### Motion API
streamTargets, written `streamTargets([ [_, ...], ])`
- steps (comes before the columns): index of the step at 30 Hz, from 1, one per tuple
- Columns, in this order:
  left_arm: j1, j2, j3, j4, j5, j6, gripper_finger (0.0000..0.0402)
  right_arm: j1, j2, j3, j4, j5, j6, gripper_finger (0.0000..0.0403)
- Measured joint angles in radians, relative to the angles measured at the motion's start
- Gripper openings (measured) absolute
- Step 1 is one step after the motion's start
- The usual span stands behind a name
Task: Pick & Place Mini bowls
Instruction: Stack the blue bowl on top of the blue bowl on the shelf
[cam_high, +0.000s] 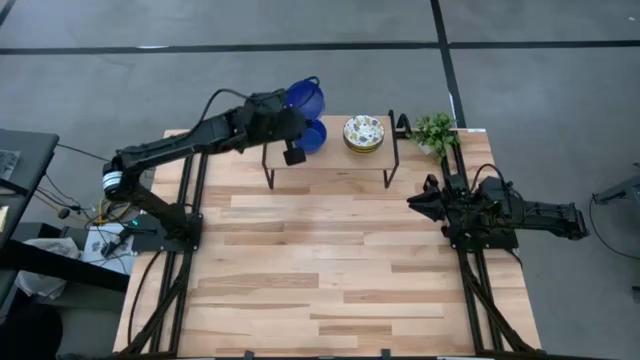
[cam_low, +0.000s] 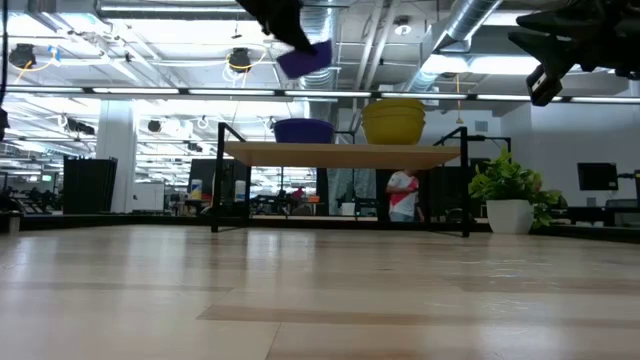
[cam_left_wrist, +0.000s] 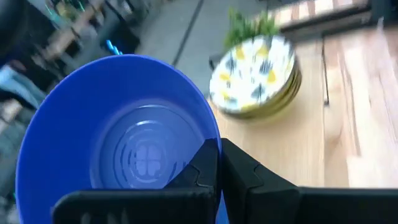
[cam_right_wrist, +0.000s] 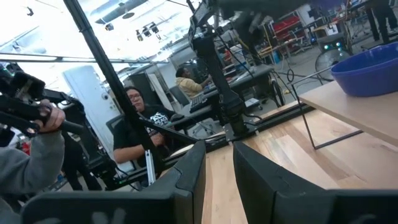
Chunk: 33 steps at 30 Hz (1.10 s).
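Mini bowls mid-move: left pincer (cam_high: 296, 118) clamped on rim of blue bowl (cam_high: 304, 97), lifted clear above small shelf (cam_high: 330, 158) at bench's far edge. Second blue bowl (cam_high: 312, 136) and patterned stack (cam_high: 363, 133) sit on shelf. Right pincer (cam_high: 425, 203) parked by bench's right edge, fingers slightly apart, empty. Next, by my guess: lower bowl onto shelf, release.

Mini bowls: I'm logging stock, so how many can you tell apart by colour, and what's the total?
Blue bowls: 2, one held in the left hand, one on the shelf.
Floral bowls: a stack; count unclear, only 1 top bowl distinct.
Total distinct: 3.
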Motion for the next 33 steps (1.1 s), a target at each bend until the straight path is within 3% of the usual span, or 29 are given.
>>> streamTargets([
  [5, 0.043, 0.091, 0.082, -0.163, 0.005, -0.027, 0.0006, -0.001, 0.000, 0.000, 0.000, 0.001, 0.000, 0.0072],
  [12, 0.050, 0.162, 0.122, -0.210, 0.075, -0.035, 0.0006, -0.001, 0.000, 0.000, 0.000, 0.002, 0.000, 0.0072],
  [33, 0.046, 0.163, 0.121, -0.335, 0.154, -0.031, 0.0006, -0.001, 0.000, 0.000, 0.000, 0.003, 0.000, 0.0072],
])
